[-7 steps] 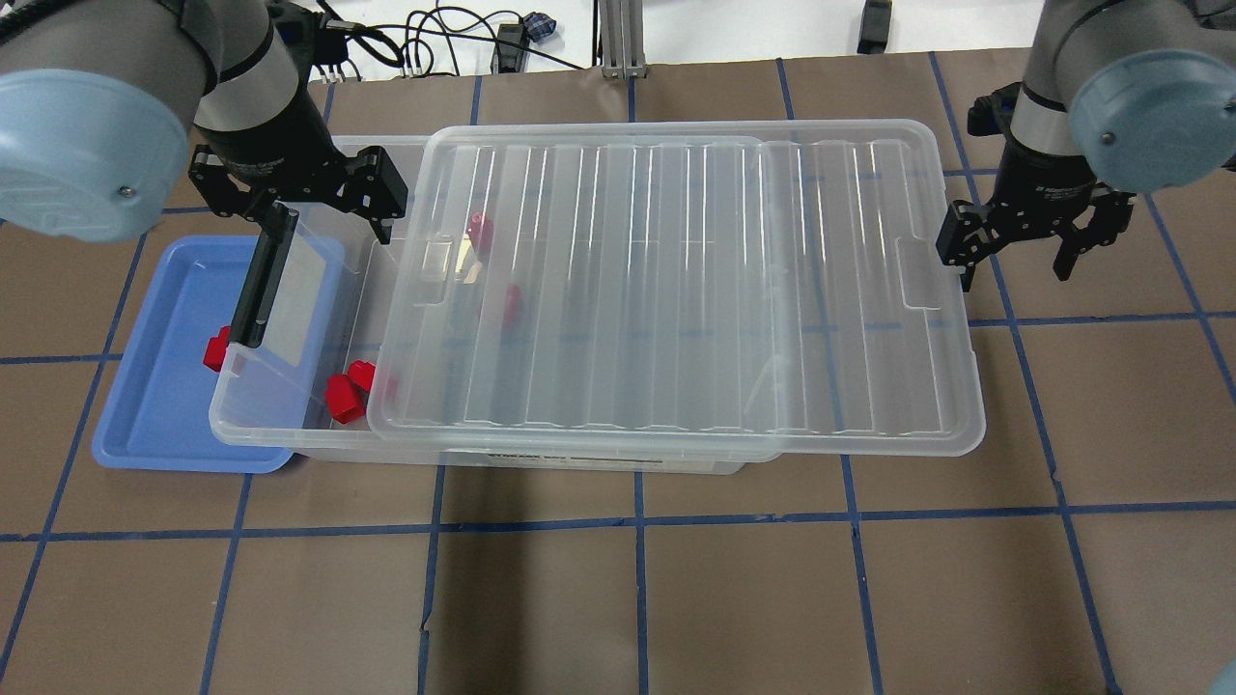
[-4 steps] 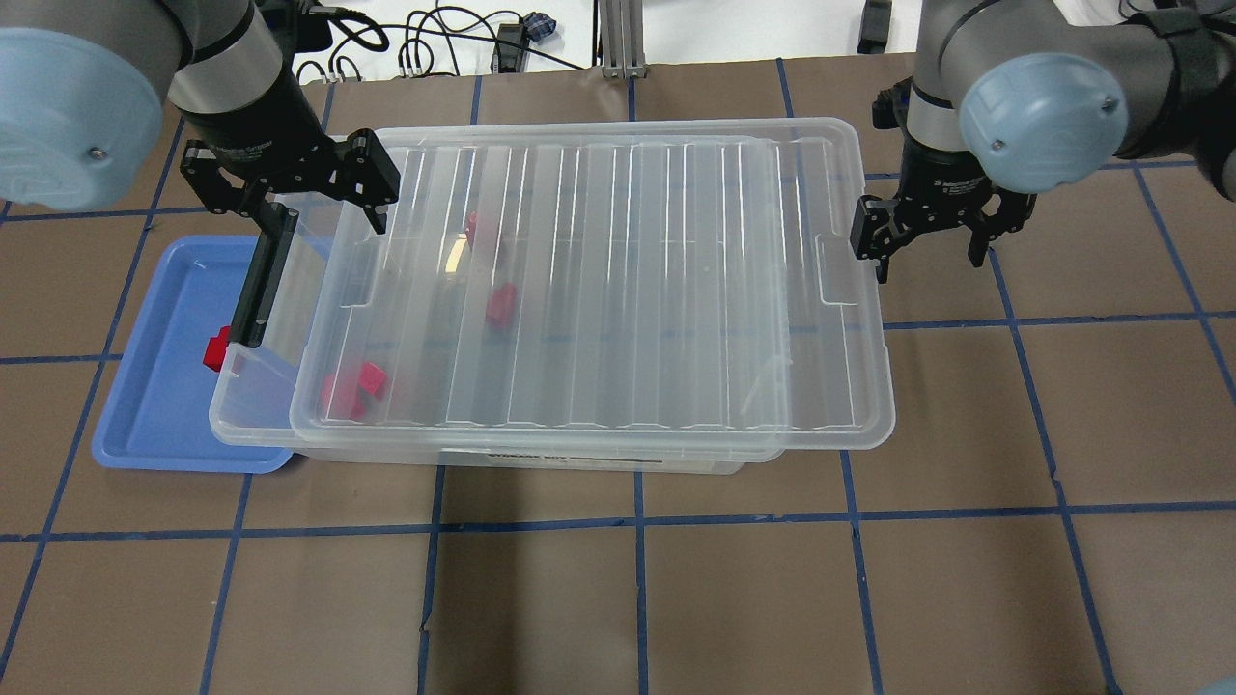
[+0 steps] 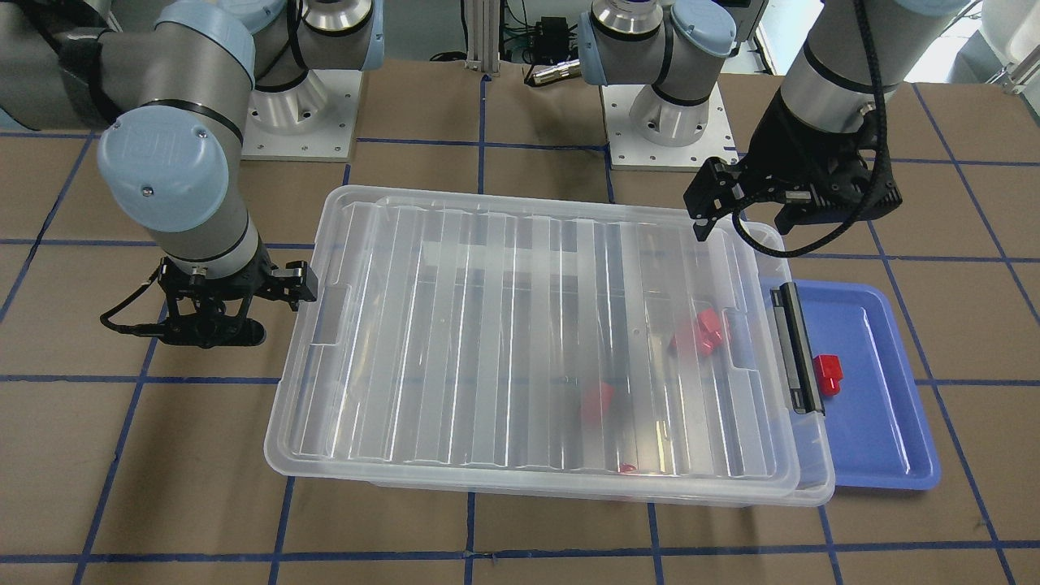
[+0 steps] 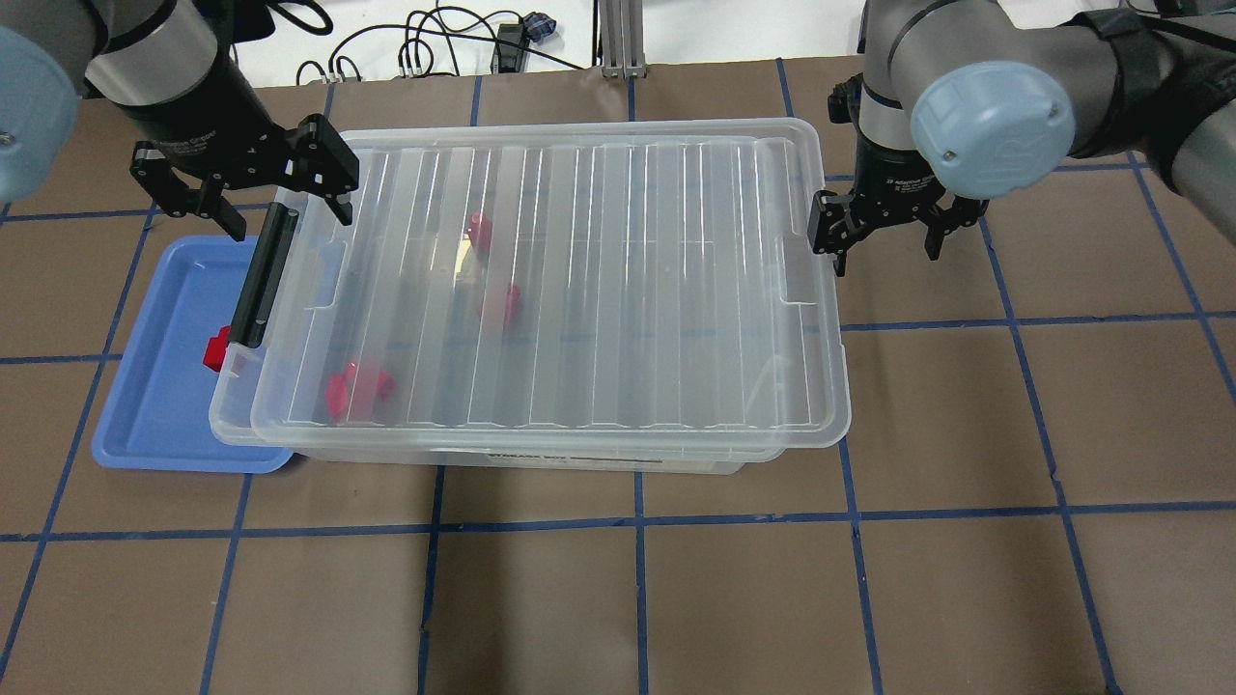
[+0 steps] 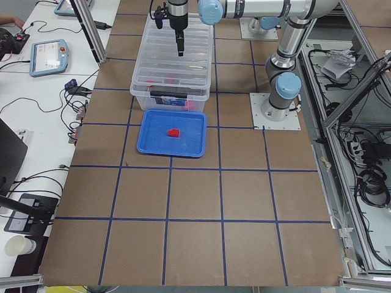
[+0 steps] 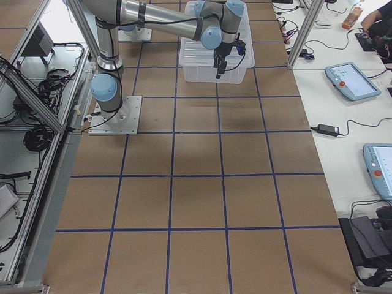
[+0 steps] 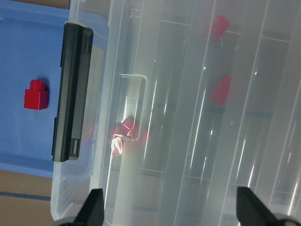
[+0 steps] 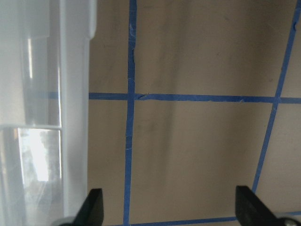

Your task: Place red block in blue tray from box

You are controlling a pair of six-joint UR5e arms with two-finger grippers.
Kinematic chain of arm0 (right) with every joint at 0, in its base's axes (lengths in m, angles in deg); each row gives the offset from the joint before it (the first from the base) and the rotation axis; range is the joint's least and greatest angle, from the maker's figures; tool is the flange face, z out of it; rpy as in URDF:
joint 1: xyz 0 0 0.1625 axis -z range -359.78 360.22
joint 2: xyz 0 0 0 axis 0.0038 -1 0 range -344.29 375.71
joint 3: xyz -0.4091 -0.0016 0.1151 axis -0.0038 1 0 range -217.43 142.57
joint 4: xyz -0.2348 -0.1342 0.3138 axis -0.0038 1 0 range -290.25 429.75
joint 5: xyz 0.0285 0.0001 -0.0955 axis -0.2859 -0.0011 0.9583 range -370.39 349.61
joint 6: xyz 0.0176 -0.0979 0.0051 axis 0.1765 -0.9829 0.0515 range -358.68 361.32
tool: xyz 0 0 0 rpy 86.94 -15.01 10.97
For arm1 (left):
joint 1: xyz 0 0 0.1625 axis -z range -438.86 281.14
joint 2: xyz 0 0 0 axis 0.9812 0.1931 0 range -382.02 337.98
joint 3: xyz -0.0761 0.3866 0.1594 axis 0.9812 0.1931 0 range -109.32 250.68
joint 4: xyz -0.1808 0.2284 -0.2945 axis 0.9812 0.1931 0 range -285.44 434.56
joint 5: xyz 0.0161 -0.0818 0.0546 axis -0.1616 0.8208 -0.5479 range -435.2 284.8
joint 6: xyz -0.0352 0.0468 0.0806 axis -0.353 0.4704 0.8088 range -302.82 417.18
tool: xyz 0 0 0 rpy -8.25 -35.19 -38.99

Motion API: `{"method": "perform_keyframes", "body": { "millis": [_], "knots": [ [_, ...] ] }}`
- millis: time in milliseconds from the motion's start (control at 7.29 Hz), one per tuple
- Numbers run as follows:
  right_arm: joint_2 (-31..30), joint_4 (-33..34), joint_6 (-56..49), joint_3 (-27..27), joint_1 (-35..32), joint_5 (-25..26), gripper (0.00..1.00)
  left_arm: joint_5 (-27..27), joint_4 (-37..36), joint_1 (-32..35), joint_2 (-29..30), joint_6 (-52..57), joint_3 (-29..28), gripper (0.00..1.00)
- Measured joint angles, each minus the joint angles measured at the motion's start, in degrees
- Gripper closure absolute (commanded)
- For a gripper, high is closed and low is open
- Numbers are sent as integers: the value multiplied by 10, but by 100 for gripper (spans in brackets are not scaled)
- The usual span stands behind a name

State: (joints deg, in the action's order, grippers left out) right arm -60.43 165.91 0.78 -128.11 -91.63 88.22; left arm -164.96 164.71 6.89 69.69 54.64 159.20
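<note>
One red block (image 4: 216, 347) lies in the blue tray (image 4: 145, 405), next to the box's black latch (image 4: 263, 275); the block also shows in the left wrist view (image 7: 35, 95). The clear box (image 4: 483, 454) holds several more red blocks (image 4: 357, 388) under its ribbed lid (image 4: 618, 280), which sits shifted slightly right. My left gripper (image 4: 290, 214) is open and empty above the latch end. My right gripper (image 4: 886, 253) is open and empty, with one finger at the lid's right short edge.
The tray lies beside the box's left end. Cables and an aluminium post (image 4: 623, 39) lie at the table's far edge. The arm bases (image 3: 674, 122) stand behind the box. Blue tape lines grid the brown table.
The lid slid left across the box and now covers nearly all of it. My right gripper moved left with the lid's edge. My left gripper drew back up and to the left.
</note>
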Motion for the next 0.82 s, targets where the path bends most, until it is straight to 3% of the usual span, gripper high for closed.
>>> {"method": "perform_keyframes", "body": {
  "millis": [411, 823],
  "knots": [
    [-42, -69, 60, 91, -10, -45, 0, -1, -15, 10, 0, 0, -8, 0],
    [-68, -107, 83, 103, -18, -73, 0, 1, -18, 29, -1, -2, -10, 0]
  ]
}}
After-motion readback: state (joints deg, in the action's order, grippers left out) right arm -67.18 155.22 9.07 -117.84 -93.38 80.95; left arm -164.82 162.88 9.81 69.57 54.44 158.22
